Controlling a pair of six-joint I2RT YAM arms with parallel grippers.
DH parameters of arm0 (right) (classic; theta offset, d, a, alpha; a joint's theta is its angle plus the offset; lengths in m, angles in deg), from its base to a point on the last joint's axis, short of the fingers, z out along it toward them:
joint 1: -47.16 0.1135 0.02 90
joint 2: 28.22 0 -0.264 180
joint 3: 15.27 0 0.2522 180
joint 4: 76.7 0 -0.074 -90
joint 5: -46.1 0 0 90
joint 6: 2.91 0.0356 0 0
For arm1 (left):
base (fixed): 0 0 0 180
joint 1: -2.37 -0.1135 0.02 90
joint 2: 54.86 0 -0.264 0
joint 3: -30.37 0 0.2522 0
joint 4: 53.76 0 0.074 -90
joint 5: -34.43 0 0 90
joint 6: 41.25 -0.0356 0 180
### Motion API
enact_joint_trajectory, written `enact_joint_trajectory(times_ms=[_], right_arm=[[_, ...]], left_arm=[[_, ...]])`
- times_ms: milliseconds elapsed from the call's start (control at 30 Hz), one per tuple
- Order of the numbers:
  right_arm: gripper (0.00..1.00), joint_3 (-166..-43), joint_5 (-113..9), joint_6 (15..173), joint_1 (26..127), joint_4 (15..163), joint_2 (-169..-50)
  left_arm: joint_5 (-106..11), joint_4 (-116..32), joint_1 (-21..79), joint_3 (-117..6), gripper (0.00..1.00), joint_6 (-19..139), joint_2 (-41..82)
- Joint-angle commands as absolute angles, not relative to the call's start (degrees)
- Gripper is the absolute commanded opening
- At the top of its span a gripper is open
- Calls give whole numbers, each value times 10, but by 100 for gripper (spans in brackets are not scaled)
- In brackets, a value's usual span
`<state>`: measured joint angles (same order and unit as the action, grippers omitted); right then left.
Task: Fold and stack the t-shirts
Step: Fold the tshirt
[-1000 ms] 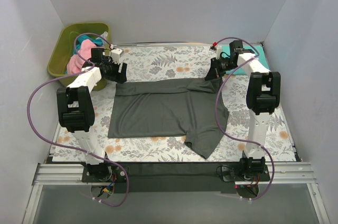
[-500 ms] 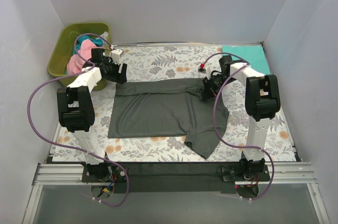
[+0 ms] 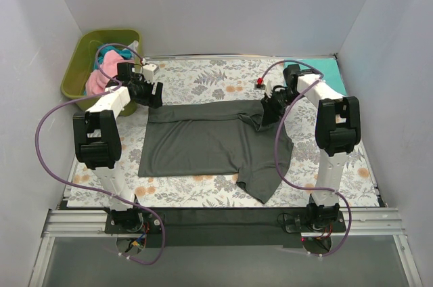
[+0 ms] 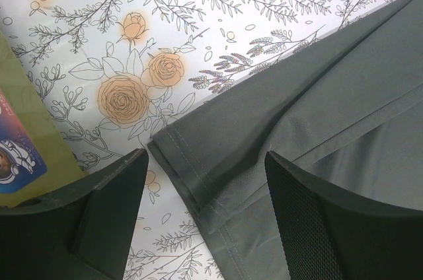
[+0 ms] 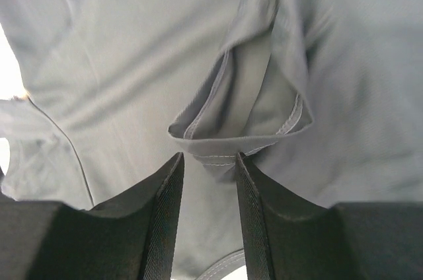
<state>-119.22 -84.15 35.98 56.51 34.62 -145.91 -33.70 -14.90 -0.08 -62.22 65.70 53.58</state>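
Your right claw [image 5: 209, 158] swung in over the sleeve [image 5: 244, 115] of the grey shirt [image 3: 203, 141], narrowly apart, unclamped; left claw [image 4: 205, 156] wide apart; sleeve fold next

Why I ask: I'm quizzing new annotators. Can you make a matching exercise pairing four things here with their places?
Things:
1. grey shirt
2. pink shirt
3. bin
4. left gripper

Places:
A. in the bin
B. over the grey shirt's far-left corner, jaws open
C. spread on the floral cloth
D. far left corner, beside the floral cloth

Pairs: 1-C, 2-A, 3-D, 4-B.
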Motion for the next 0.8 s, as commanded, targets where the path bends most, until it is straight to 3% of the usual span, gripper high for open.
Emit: enact_joint_trajectory(times_ms=[0,133,333,533,633,767], right_arm=[[37,-1237,-889,391,565,335,-1450],[32,-1267,-886,441,567,361,-1464],[33,-1304,-893,490,573,366,-1499],[9,-1220,-809,557,605,466,-1465],[2,-1168,-742,565,635,536,-1435],[1,-1157,-693,572,664,544,-1440]], left_arm=[[-332,-149,0,-622,66,657,532],[-330,-149,1,-624,66,656,533],[-324,-149,0,-626,65,661,532],[-324,-149,0,-626,65,661,534],[-322,-150,0,-629,65,665,535],[-325,-149,0,-632,65,663,538]])
